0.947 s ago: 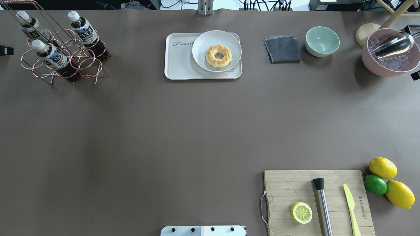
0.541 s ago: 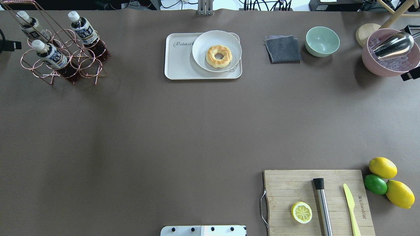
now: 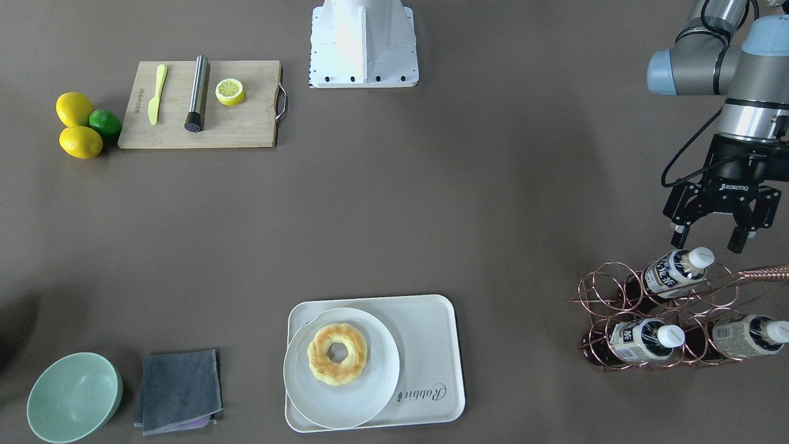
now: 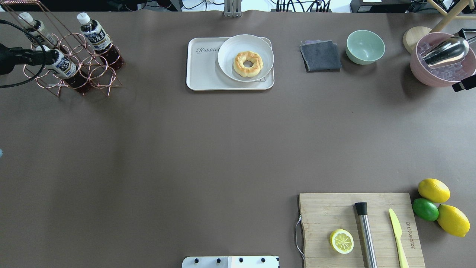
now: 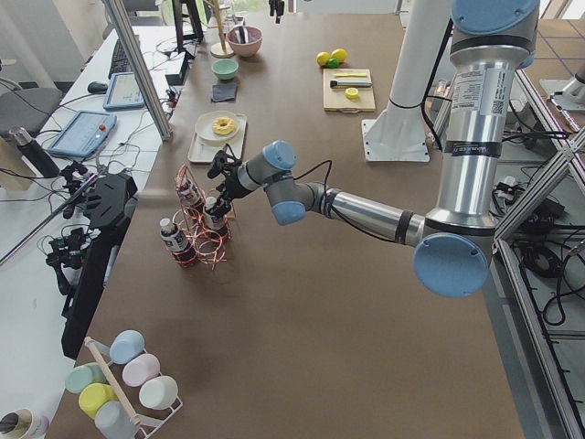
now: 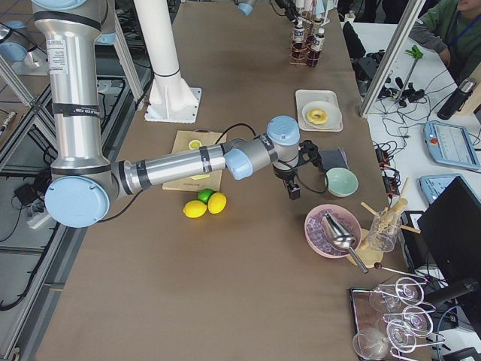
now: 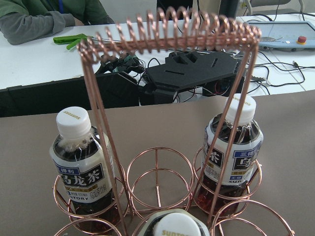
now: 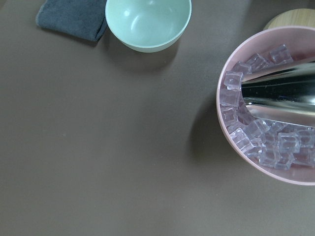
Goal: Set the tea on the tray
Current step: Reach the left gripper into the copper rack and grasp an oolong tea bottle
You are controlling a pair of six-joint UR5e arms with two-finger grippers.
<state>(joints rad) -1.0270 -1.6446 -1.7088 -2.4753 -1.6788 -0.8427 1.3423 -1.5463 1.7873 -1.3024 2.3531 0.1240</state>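
Observation:
Three tea bottles stand in a copper wire rack (image 3: pixel 653 302). The one nearest the robot (image 3: pixel 672 270) also shows in the overhead view (image 4: pixel 63 66). My left gripper (image 3: pixel 707 240) is open and empty, hovering just above this bottle's white cap; it enters the overhead view (image 4: pixel 37 56) from the left edge. The other two bottles (image 7: pixel 81 167) (image 7: pixel 234 147) show in the left wrist view. The off-white "Rabbit" tray (image 3: pixel 431 345) (image 4: pixel 202 72) carries a round white plate (image 3: pixel 370 394) with a donut (image 3: pixel 337 353). My right gripper (image 6: pixel 293 184) is near the pink bowl; it is open and empty.
A pink bowl of ice (image 4: pixel 442 76) with a metal scoop, a green bowl (image 4: pixel 365 46) and a grey cloth (image 4: pixel 320 56) sit far right. A wooden cutting board (image 4: pixel 334 212) holds a lemon half, muddler and knife; two lemons and a lime (image 4: pixel 425 209) lie beside it.
My left gripper has moved in from the left edge to above the nearest bottle in the rack. The right gripper has shifted slightly at the right edge.

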